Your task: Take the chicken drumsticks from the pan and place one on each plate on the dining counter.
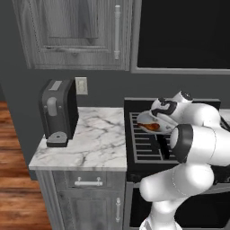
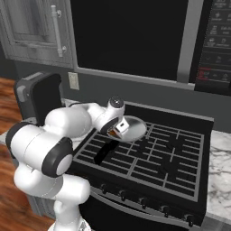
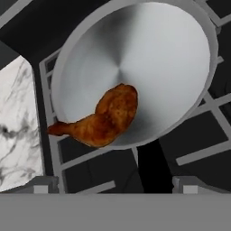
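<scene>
Hand view: your gripper (image 3: 113, 189) hangs wide open above the pan (image 3: 180, 54); the drumstick (image 3: 101, 118) lies just ahead, long axis slanting, bone end over the rim.

You're looking at a glossy white arm (image 1: 193, 148) built of rounded, bulbous segments, with dark grey bands at the joints and a dark-capped wrist.

Black stove (image 2: 149, 158) with grey grates, marble countertop (image 1: 96, 139) left of stove, dark coffee machine (image 1: 57, 112) on it, grey wood cabinets (image 1: 76, 31) above, wooden floor (image 1: 13, 188) further left
</scene>
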You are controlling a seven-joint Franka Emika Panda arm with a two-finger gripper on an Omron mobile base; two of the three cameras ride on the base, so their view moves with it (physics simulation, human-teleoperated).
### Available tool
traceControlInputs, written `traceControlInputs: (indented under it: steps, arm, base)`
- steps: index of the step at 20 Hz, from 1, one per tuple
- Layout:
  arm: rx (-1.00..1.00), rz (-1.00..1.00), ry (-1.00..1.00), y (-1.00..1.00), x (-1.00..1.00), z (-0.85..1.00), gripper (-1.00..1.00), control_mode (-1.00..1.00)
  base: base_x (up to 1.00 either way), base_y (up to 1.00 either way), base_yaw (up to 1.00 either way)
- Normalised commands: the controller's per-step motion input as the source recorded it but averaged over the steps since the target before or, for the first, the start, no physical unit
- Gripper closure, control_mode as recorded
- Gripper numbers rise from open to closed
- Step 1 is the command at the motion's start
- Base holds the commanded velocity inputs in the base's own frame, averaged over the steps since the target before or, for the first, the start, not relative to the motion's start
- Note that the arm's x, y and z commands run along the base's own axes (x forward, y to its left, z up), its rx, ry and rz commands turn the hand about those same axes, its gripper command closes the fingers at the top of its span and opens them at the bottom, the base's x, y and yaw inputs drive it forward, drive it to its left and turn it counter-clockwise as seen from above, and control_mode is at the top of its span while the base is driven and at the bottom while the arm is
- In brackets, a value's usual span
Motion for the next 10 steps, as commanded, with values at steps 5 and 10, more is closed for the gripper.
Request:
traceControlInputs:
  steps: [5,10]
  arm:
    - [-0.06,-0.04,0.02,0.01,0.12,-0.11,-1.00,-1.00]
    - [-0.06,-0.07,0.01,0.00,0.33,-0.01,-1.00,-1.00]
  base:
    - [0.00,0.00,0.00]
    - [0.00,0.00,0.00]
